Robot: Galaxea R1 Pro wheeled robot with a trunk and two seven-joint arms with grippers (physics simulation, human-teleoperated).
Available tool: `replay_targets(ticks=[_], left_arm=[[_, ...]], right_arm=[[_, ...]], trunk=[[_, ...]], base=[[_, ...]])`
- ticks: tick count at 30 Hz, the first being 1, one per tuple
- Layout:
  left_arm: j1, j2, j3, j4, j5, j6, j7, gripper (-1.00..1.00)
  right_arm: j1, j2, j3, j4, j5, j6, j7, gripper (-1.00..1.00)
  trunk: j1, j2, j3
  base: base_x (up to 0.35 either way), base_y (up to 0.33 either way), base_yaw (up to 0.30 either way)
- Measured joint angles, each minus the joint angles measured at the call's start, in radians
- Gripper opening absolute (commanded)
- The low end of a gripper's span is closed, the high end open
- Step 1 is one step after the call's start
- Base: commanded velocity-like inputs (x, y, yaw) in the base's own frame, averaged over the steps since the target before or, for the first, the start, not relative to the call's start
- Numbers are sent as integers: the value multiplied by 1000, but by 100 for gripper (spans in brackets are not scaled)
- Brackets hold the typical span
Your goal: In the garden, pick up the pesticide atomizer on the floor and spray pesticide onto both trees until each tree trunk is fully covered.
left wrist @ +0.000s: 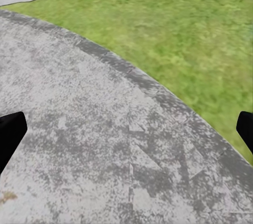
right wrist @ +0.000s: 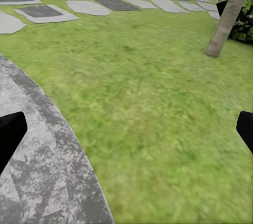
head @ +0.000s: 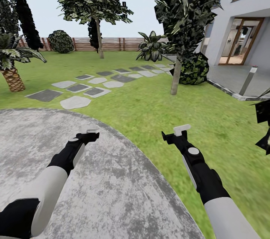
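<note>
Two trees with pale trunks stand on the lawn [head: 150,108]. The nearer trunk [head: 175,77] rises beside a dark shrub, and it shows again as a leaning tan trunk [right wrist: 227,17]. The farther trunk [head: 99,38] stands in front of the wooden fence [head: 112,43]. My left gripper [head: 91,134] hangs open over a grey paved disc [head: 75,179], its black fingertips [left wrist: 10,135] spread far apart. My right gripper [head: 173,134] is open above the grass at the disc's edge, with its fingertips [right wrist: 10,134] wide apart too. The atomizer is out of view, and I see no white specks.
Grey and white stepping stones [head: 93,81] cross the lawn towards the house. A short palm [head: 11,70] stands at the left and dark conifers [head: 26,18] behind it. The white house [head: 240,25], its patio and a bollard light [head: 248,79] are at the right.
</note>
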Motion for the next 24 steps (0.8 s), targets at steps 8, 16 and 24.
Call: replay_targets(ticks=[8,16,24], left_arm=[[0,0,0,0,0,0,1,100],[0,-1,0,0,0,0,0,100],[-1,0,0,0,0,0,0,100]], right_arm=[[0,0,0,0,0,0,0,100],[0,0,0,0,0,0,0,100],[0,0,0,0,1,0,0,100]], trunk=[[0,0,0],[0,0,0],[-1,0,0]], base=[[99,74,0],[64,4,0],[312,0,0]])
